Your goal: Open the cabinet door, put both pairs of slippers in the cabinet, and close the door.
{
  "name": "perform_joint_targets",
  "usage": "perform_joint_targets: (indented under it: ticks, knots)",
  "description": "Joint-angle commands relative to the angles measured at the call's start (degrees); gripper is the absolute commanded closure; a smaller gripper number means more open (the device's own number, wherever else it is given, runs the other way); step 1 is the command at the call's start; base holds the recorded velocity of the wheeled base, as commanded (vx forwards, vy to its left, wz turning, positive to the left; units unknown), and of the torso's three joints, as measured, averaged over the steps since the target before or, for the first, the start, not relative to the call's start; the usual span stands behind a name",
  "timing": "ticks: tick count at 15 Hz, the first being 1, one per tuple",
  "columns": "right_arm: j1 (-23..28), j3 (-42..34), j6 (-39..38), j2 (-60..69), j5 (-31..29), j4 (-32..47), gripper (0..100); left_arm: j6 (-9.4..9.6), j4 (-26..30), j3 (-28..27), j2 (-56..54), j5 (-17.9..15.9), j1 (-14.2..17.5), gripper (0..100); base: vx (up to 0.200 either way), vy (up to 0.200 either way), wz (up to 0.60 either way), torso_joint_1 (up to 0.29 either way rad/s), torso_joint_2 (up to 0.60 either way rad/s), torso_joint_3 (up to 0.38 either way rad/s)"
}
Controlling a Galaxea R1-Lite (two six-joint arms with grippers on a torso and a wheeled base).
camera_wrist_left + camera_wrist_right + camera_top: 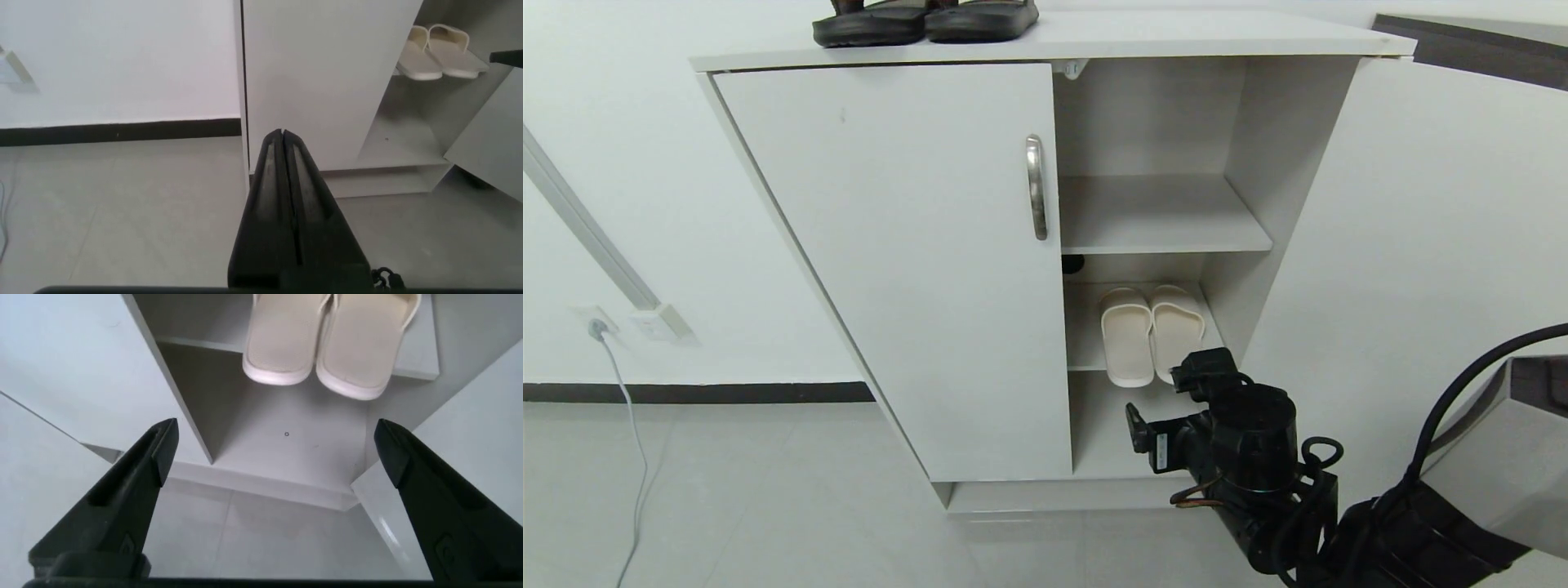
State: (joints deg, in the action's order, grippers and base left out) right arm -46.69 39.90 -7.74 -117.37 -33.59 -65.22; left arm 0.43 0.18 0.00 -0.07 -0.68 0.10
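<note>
- Found the right end effector (pixel 1168 400) spread wide and holding nothing, just in front of the open right half of the cabinet (pixel 1282 163).
- From the right wrist, saw its two dark fingers (pixel 147 465) splayed far apart, framing the bottom compartment (pixel 286 433).
- Saw the white slippers (pixel 1152 331) side by side on the middle shelf (pixel 1082 327), with the heel ends sticking out a little past its front edge.
- Placed that pair (pixel 327 335) above and just beyond the right end effector, near it but not touching, with a clear gap between fingertips and heels.
- In the head view, saw one finger overlap the heel of the right-hand slipper.
- Found the left end effector (pixel 282 143) closed, with the fingers pressed flat together and nothing between them.
- Placed it low over the floor (pixel 122 204), out in front of the closed left door (pixel 327 73), with the white slippers (pixel 437 53) well apart from it, off toward the open side.
- Spotted the black slippers (pixel 923 20) lying on top of the cabinet above the left door (pixel 890 245), well apart from both end effectors.
- Saw the right door (pixel 1421 204) swung fully open, and the upper shelf (pixel 1160 216) bare.
- Noted a metal handle (pixel 1035 188) upright on the left door's inner edge.
- Glimpsed a small dark thing (pixel 1072 263) just behind that door's edge, below the upper shelf, but could not tell what it was.
</note>
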Motion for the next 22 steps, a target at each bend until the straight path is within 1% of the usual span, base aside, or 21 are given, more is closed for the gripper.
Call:
perform_joint_targets:
  ticks: [1,8,10,12,17,22]
  knots:
    - [-0.07,0.00,0.01,-0.05,0.10,-0.08,0,0.01,-0.01,0.00,0.07,-0.02,-0.01,100,0.000,0.000,0.00,0.002,0.00,0.149]
    - [-0.16,-0.35,0.01,-0.05,0.10,0.00,0,0.01,-0.01,0.00,0.07,0.16,-0.01,100,0.000,0.000,0.00,0.004,0.00,0.171]
    - [-0.07,-0.35,0.01,-0.05,0.10,0.00,0,0.19,-0.01,0.00,0.07,0.16,-0.01,100,0.000,0.000,0.00,0.000,0.00,0.000]
    - [-0.24,-0.35,0.01,-0.05,0.10,0.00,0,-0.25,-0.01,0.00,0.07,0.16,-0.01,100,0.000,0.000,0.00,0.000,0.00,0.000]
    - [-0.77,-0.79,0.01,0.04,0.10,0.00,0,-0.34,-0.01,0.00,0.07,0.16,-0.01,100,0.000,0.000,0.00,0.000,0.00,0.000]
    - [-0.77,-1.14,0.09,1.36,0.10,-0.08,0,-0.25,-0.01,0.00,0.07,0.16,-0.01,100,0.000,0.200,0.00,0.003,0.00,0.000]
